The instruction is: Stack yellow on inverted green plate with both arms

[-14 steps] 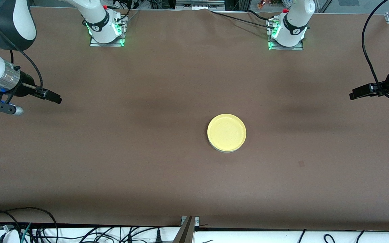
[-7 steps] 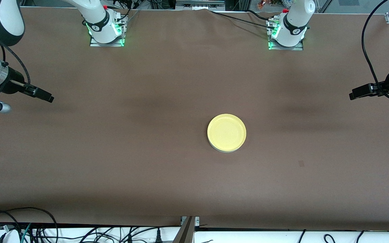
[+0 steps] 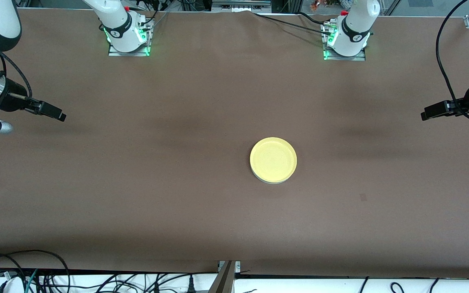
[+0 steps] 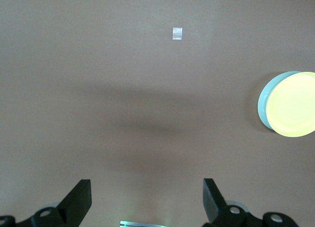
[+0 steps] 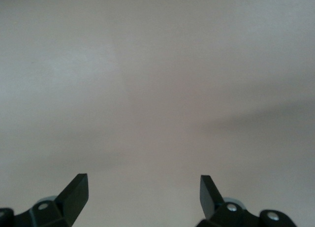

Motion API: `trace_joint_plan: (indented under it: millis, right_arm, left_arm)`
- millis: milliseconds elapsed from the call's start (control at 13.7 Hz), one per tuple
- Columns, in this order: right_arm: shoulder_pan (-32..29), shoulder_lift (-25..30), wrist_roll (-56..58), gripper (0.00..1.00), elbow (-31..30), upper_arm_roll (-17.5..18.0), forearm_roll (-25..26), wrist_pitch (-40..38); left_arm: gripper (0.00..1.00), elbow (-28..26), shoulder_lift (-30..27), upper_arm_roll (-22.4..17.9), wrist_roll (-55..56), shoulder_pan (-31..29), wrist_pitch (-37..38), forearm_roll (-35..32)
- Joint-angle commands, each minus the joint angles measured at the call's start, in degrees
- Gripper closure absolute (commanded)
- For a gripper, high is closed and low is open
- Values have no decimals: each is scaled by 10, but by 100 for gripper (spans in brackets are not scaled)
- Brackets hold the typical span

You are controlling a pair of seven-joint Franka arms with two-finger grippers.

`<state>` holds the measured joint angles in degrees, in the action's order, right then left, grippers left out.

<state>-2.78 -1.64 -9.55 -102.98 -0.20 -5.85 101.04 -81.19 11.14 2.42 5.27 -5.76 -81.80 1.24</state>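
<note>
The yellow plate [image 3: 273, 159] lies rim up on the green plate [image 3: 274, 182], of which only a thin pale edge shows beneath it. The stack sits near the table's middle. In the left wrist view the yellow plate [image 4: 295, 105] covers the green plate [image 4: 262, 106] except for a crescent. My left gripper [image 3: 426, 114] hangs open over the table's left-arm end, well apart from the stack; its fingers [image 4: 81, 193] have nothing between them. My right gripper [image 3: 57, 114] hangs open over the right-arm end, its fingers [image 5: 78, 187] over bare table.
The brown table mat [image 3: 177, 183] stretches wide around the stack. A small pale mark [image 3: 363, 197] lies on the mat, nearer the front camera than the stack. Both arm bases [image 3: 128, 34] stand along the table's edge farthest from the front camera. Cables run along the edge nearest it.
The right arm has drawn back toward its end of the table with its gripper still open. The left arm and the plates have not moved.
</note>
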Motion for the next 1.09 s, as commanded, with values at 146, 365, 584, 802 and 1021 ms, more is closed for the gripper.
trace_joint_plan:
  millis: [146,365,584,802,1021]
  right_arm:
    - [-30,18,75,0,2,46,-4,-22]
    - [-31,16,98,0,2,45,0,-24]
    - [-31,9,99,0,29,45,4,-26]
    - [-31,9,87,0,26,43,12,-59]
    - [-28,11,60,0,26,47,34,-59]
  left_arm:
    - [0,1,-1,-1,-11,-3,-2,18]
    - [0,1,-1,-1,-10,-2,-2,19]
    - [0,1,-1,-1,-10,-1,-2,18]
    - [0,1,-1,0,-10,-2,-3,19]
    - [0,1,-1,0,-10,-2,-2,19]
